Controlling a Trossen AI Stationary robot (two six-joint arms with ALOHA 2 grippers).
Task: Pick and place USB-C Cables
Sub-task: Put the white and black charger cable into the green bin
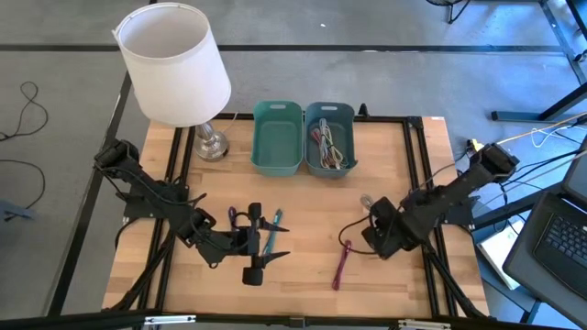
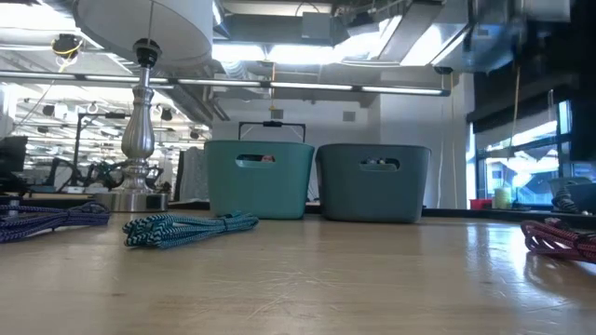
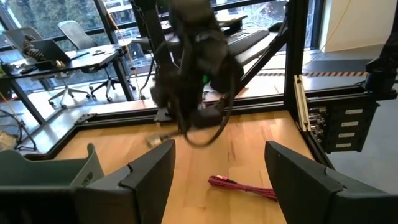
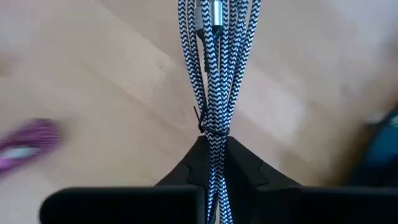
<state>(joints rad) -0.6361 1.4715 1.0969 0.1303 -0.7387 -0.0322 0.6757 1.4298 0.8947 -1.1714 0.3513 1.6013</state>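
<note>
Several cable bundles lie on the wooden table: a teal one (image 1: 272, 234) (image 2: 186, 228), a purple one (image 1: 237, 218) (image 2: 47, 219) and a magenta one (image 1: 342, 264) (image 3: 242, 185). My left gripper (image 1: 268, 243) (image 3: 217, 168) is open above the teal bundle and faces the right arm. My right gripper (image 1: 369, 229) (image 4: 211, 152) is shut on a dark-and-white braided cable bundle (image 4: 214, 74) right of the table's middle. More cables fill the blue-grey bin (image 1: 330, 137). The green bin (image 1: 278, 137) beside it looks empty. My right gripper pinches the braided bundle between its two fingers just behind the small tie (image 4: 208, 132) that binds the strands. The strands run straight out ahead of the fingers, in line with them, and end in a metal plug (image 4: 214, 9). The held part of the bundle is lifted off the wood.
A lamp with a white shade (image 1: 174, 64) and silver base (image 1: 210, 144) stands at the far left corner. The two bins sit side by side at the far edge (image 2: 317, 181). The magenta bundle lies between the arms. A laptop (image 1: 561, 234) sits off the table's right.
</note>
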